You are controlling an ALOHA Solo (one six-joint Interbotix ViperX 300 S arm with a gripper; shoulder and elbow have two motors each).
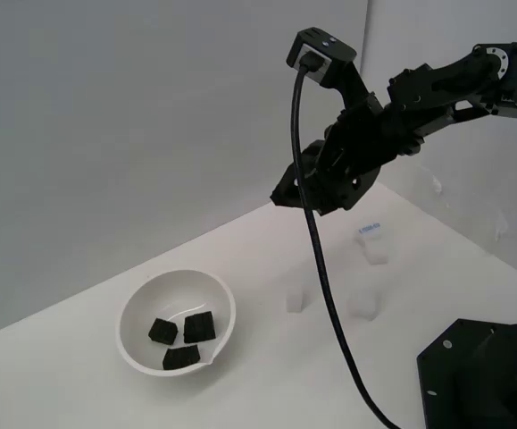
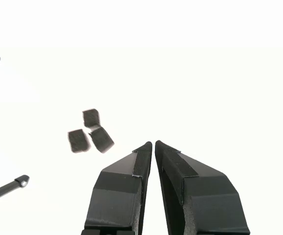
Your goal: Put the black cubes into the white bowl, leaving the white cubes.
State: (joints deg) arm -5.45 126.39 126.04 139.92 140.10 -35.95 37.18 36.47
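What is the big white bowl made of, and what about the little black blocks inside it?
The white bowl looks like glazed ceramic or hard plastic: its smooth rim is shiny, but the look alone can't settle which. The three black cubes look dull and matte with no shine, maybe foam or rubber; that's a guess.

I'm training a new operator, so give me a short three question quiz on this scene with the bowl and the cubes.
1. How many black cubes lie in the white bowl?
2. True or false: the gripper is holding a cube.
3. Where are the white cubes? A) in the bowl B) on the table, towards the exterior view's right of the bowl C) stacked on the black cubes

Key: 1. Three. 2. False; its fingers are closed together with nothing between them. 3. B.
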